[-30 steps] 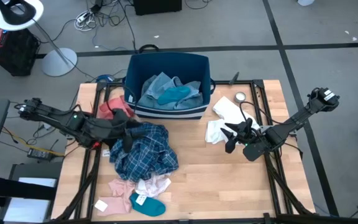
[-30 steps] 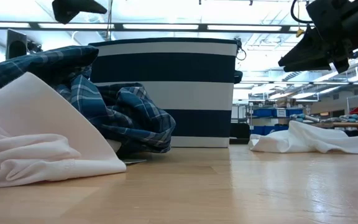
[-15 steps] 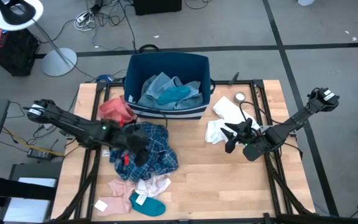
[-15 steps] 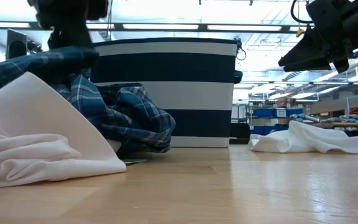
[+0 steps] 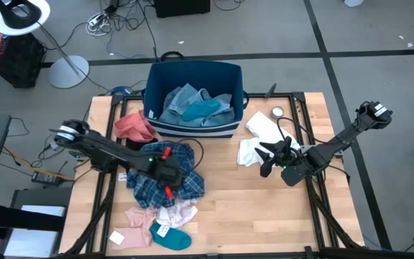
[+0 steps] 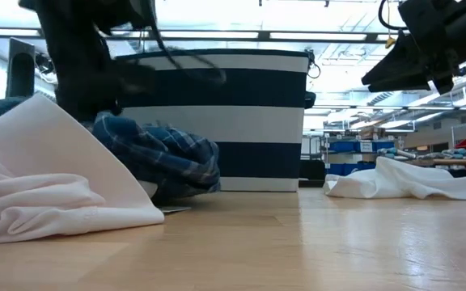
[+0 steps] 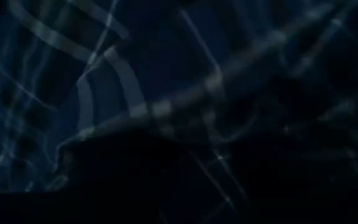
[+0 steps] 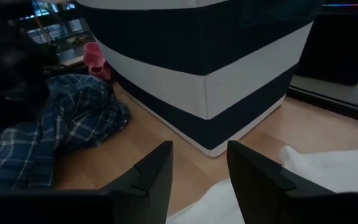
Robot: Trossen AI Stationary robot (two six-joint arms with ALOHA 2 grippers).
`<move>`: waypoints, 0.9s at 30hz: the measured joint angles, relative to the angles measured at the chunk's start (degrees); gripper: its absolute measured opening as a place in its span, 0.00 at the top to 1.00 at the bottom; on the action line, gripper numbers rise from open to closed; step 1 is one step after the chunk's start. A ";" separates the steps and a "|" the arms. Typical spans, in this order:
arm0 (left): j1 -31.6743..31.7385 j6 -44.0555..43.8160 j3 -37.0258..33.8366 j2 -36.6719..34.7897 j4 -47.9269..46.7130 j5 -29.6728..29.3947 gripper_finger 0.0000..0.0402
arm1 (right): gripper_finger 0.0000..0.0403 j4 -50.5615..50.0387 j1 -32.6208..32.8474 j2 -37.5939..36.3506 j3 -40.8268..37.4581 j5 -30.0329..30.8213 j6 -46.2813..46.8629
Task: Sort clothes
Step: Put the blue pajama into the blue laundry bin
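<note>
Left gripper (image 5: 165, 175) is down on the blue plaid shirt (image 5: 185, 181), fingers half open and closing. Right gripper (image 5: 266, 158) hovers above the white piece (image 5: 251, 150), fingers apart, empty

The wooden table (image 5: 264, 208) carries clothes (image 5: 165, 180) and a bin (image 5: 192, 75).

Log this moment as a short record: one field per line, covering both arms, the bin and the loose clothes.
left gripper: down on the blue plaid shirt, jaws hidden in the cloth
right gripper: raised beside the white piece, jaws open, empty
bin: at the table's far edge, holds the light blue denim shirt and a teal sock
coral-red piece: on the table, left of the bin
near edge: pale pink piece, second teal sock
metal tin: right of the bin
</note>
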 joint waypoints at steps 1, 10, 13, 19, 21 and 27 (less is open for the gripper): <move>0.23 -0.23 0.00 1.31 0.23 0.58 0.51 | 0.62 0.41 0.00 0.00 0.00 0.00 -0.41; -0.14 1.31 1.90 2.68 1.51 3.65 0.96 | 0.62 4.98 0.07 0.00 -0.02 -0.20 -5.55; -0.70 1.35 5.86 -0.14 -2.91 2.49 0.98 | 0.62 5.30 0.07 0.00 -0.02 -0.26 -6.13; -1.93 2.84 15.71 -6.99 -11.79 -5.70 0.99 | 0.63 5.37 0.09 0.00 -0.02 -0.42 -6.22; -1.95 3.22 18.54 -9.02 -13.48 -7.77 0.99 | 0.63 5.35 0.09 0.00 -0.02 -0.44 -6.22; -1.94 7.99 26.69 -12.77 -14.96 -11.69 1.00 | 0.63 5.12 0.09 0.00 -0.02 -0.50 -6.24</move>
